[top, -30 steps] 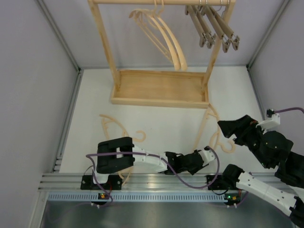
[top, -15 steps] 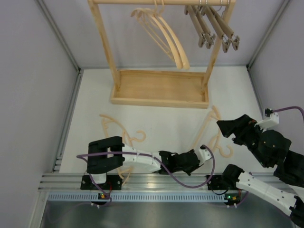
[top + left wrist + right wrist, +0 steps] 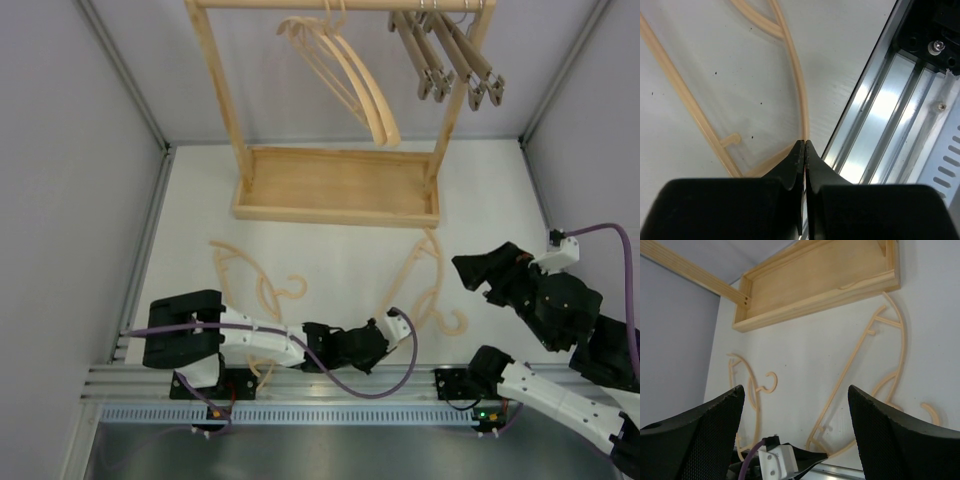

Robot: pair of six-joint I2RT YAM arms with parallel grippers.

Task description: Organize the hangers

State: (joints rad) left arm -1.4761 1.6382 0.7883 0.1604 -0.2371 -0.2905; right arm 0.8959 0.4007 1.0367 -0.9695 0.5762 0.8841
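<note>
1. Low along the near rail, the left arm stretches rightward. The left gripper is pressed together, pinching the end of a hanger that lies on the table.
2. Raised, elbow bent, the right arm holds the right gripper spread wide and empty near that hanger.
3. A second hanger lies flat at the left; pale hangers and clamp bars hang on the rack.

The left arm and the right arm are made of smooth white tubes and chunky black blocks, and each one has a thin purple cable looping off it. The right arm's fingers are black with a bumpy net pattern, and a tiny green light glows at its base.
</note>
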